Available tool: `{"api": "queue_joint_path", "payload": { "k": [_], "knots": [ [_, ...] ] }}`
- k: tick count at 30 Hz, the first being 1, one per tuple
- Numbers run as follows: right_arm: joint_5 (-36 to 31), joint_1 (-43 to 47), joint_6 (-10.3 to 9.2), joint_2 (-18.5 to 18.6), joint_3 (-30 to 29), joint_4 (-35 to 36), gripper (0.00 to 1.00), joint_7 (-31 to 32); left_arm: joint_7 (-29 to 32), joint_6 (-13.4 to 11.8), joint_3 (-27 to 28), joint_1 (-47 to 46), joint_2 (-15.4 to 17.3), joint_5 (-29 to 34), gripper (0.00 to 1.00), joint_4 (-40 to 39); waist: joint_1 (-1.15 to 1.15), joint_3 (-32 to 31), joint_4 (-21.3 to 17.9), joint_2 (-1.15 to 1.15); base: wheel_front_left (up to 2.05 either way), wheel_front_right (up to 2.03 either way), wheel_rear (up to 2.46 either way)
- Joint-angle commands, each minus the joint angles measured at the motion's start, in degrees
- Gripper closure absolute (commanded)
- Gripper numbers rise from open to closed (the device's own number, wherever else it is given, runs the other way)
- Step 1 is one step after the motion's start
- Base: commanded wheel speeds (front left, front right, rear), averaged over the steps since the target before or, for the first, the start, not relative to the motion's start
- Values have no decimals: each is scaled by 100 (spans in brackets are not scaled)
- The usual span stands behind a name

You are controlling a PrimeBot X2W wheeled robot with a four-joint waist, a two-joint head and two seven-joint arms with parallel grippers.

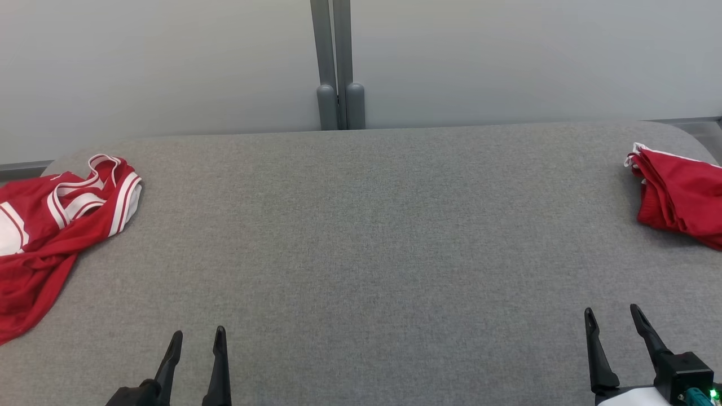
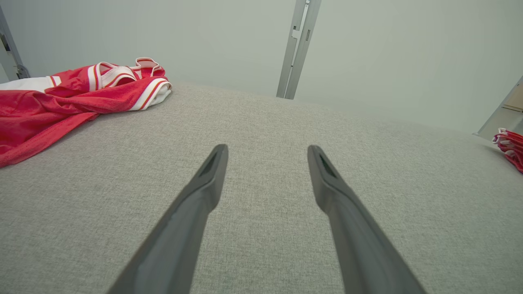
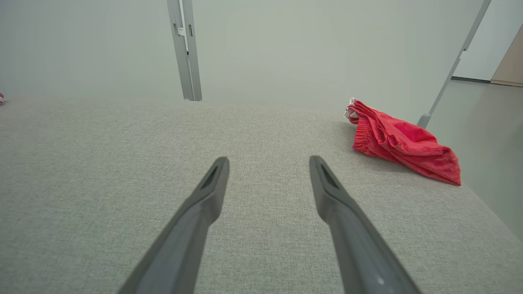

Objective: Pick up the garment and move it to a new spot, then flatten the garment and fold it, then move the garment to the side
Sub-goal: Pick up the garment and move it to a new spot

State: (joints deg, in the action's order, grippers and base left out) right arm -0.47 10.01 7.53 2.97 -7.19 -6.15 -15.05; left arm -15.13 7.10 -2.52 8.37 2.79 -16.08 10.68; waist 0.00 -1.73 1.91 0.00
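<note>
A crumpled red jersey with white trim point(image 1: 51, 225) lies at the table's far left edge; the left wrist view has it at the upper left point(image 2: 61, 98). A folded red garment point(image 1: 679, 194) rests at the right edge, and it lies right of the fingers in the right wrist view point(image 3: 400, 141). My left gripper point(image 1: 198, 338) stands open near the front edge, well right of the jersey, with nothing between its fingers point(image 2: 212, 171). My right gripper point(image 1: 612, 313) is open too, in front of the folded garment, its fingers point(image 3: 214, 179) over bare fabric.
The grey fabric table point(image 1: 361, 225) spans the view, with rounded back corners. A grey post point(image 1: 338, 67) stands behind the back edge against a pale wall. The table's right edge drops to the floor point(image 3: 490, 163).
</note>
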Motion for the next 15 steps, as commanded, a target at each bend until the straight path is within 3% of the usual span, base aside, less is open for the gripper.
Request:
{"api": "queue_joint_path", "payload": {
  "k": [1,9,15],
  "knots": [
    [-32,-39,-8,-3,-27,25,0,-16,-1,19,-5,-1,21,45,0,14,0,-2,-2,0,0,0,0],
    [-31,5,-8,-5,-17,81,0,-17,-1,30,-106,-90,22,68,0,77,0,9,195,0,0,0,0],
    [109,67,-8,-7,47,89,0,-17,-1,37,-197,-175,23,127,0,118,0,-40,1160,0,0,0,0]
  ]
}}
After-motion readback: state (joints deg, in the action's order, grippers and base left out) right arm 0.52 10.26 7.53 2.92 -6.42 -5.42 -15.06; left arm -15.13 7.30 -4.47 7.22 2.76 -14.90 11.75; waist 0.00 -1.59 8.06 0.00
